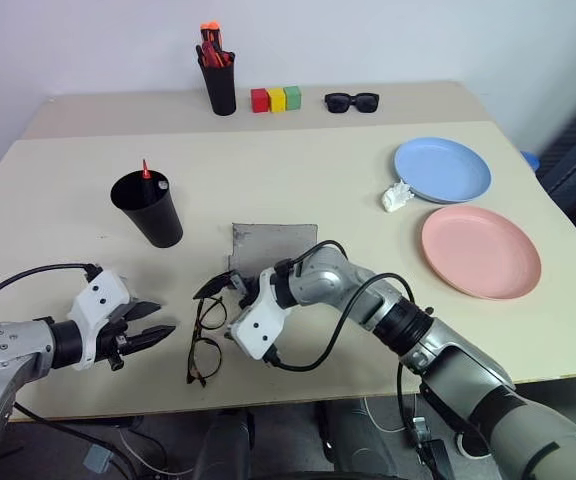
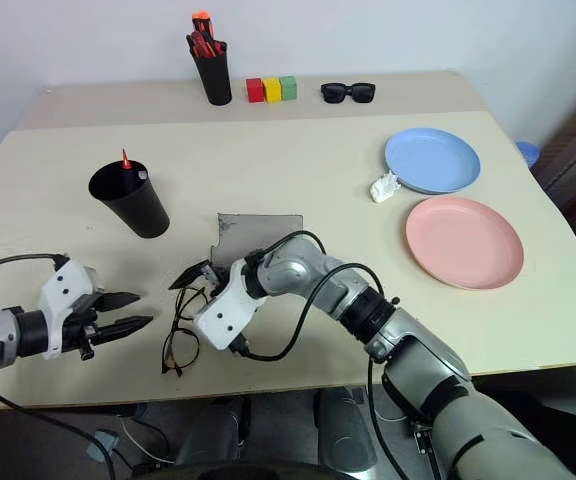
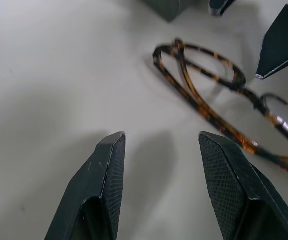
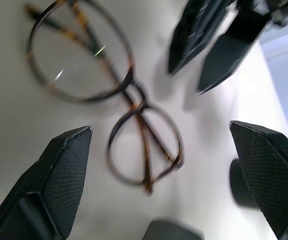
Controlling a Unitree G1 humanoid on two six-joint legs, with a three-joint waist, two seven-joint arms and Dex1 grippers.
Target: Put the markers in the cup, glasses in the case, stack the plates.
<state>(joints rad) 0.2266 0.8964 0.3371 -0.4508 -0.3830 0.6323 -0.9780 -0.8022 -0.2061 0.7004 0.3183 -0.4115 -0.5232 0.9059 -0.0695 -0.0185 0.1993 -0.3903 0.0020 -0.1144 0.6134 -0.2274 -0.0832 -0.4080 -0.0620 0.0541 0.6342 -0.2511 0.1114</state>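
The tortoiseshell glasses (image 1: 205, 340) lie folded on the table near its front edge. My right gripper (image 4: 160, 130) hangs just above them, open wide, with the frames (image 4: 134, 100) between its fingers but untouched. My left gripper (image 1: 164, 320) is open and empty, a little to the left of the glasses (image 3: 204, 80). The grey case (image 1: 273, 245) lies flat just behind my right wrist. The black cup (image 1: 148, 208) stands upright at the left, and the markers stand in it with the red tip (image 1: 146, 170) and a pale end sticking out. The blue plate (image 1: 443, 168) and pink plate (image 1: 480, 250) lie side by side at the right.
A black holder of orange-red pens (image 1: 218, 75), three coloured blocks (image 1: 276, 98) and black sunglasses (image 1: 352, 101) line the far side. A small white crumpled thing (image 1: 396, 197) lies beside the blue plate. The table's front edge runs just below the glasses.
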